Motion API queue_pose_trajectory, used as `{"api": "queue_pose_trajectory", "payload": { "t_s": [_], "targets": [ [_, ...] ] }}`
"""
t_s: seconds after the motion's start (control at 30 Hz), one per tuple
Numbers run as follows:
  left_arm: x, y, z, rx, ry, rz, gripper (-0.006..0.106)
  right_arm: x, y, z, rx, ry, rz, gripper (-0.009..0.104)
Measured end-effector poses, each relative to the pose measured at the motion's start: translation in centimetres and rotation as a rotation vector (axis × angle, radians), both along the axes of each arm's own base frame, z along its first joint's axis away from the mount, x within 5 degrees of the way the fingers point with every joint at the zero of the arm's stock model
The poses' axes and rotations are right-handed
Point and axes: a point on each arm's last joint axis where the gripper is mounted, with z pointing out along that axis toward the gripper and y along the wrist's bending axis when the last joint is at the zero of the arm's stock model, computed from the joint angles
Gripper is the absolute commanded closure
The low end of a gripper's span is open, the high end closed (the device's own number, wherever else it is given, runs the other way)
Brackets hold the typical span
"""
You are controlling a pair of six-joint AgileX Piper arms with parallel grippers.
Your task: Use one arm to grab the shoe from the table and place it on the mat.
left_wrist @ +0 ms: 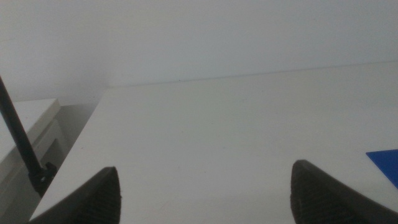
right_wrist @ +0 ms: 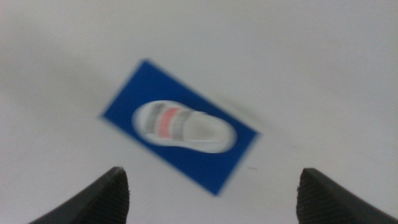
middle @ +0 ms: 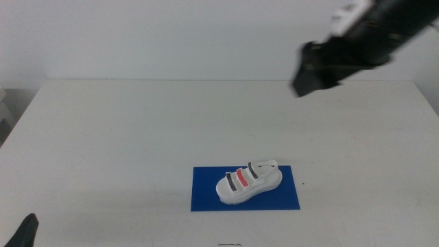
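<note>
The white sandal [middle: 248, 182] with two dark straps and one red strap lies on the dark-blue mat [middle: 206, 199] near the table's front middle. Both show blurred in the right wrist view, the shoe [right_wrist: 183, 127] on the mat [right_wrist: 137, 87]. My right gripper [middle: 306, 77] hangs high at the upper right, well above and behind the shoe, its jaws open and empty; it also shows in the right wrist view [right_wrist: 211, 193]. My left gripper [middle: 26, 232] waits at the bottom left corner, open and empty in its wrist view [left_wrist: 205, 193].
The white table [middle: 123, 130] spreads wide around the mat. A corner of the mat [left_wrist: 387, 162] shows in the left wrist view. A pale cabinet [left_wrist: 31, 134] and a black cable [left_wrist: 18, 140] stand off the table's left edge.
</note>
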Motion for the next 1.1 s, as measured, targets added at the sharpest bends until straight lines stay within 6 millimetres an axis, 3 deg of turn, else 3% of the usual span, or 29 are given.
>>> {"api": "queue_pose_trajectory", "payload": {
  "t_s": [0.13,0.27,0.4,0.6,0.8,0.9,1.1],
  "targets": [
    [0.0,0.0,0.0,0.0,0.0,0.0,0.007,-1.3,-4.1,-1.2,0.042,-0.128,-0.138,0.001],
    [0.0,0.0,0.0,0.0,0.0,0.0,0.007,-4.5,-7.6,-2.5,0.12,-0.328,-0.251,0.001],
    [0.0,0.0,0.0,0.0,0.0,0.0,0.007,-8.0,-9.9,-5.3,0.181,-0.479,-0.347,0.001],
    [0.0,0.0,0.0,0.0,0.0,0.0,0.007,-12.7,-11.4,-11.1,0.226,-0.571,-0.399,0.001],
    [0.0,0.0,0.0,0.0,0.0,0.0,0.007,-16.6,-12.4,-16.1,0.182,-0.542,-0.385,0.001],
    [0.0,0.0,0.0,0.0,0.0,0.0,0.007,-18.4,-12.8,-17.6,0.189,-0.574,-0.381,0.001],
    [0.0,0.0,0.0,0.0,0.0,0.0,0.007,-20.9,-13.3,-18.4,0.242,-0.704,-0.378,0.001]
  ]
}}
